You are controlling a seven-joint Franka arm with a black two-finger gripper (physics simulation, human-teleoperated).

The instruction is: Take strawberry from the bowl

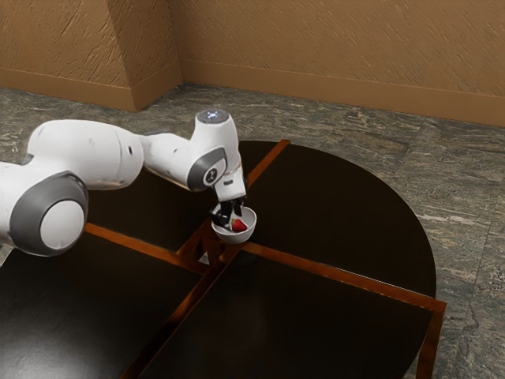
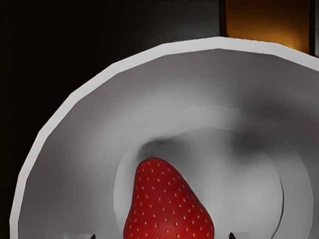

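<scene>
My pincer (image 1: pixel 232 218), its fingers parted wide, dips into a white bowl (image 1: pixel 243 236) on a dark, round-edged desk (image 1: pixel 339 213). Just beneath the pincer, a red, seed-flecked strawberry (image 2: pixel 168 206) lies inside the bowl, with space between it and each finger. Beyond the bowl's rim, a reddish-brown strip (image 2: pixel 266 22) crosses the desktop.
</scene>
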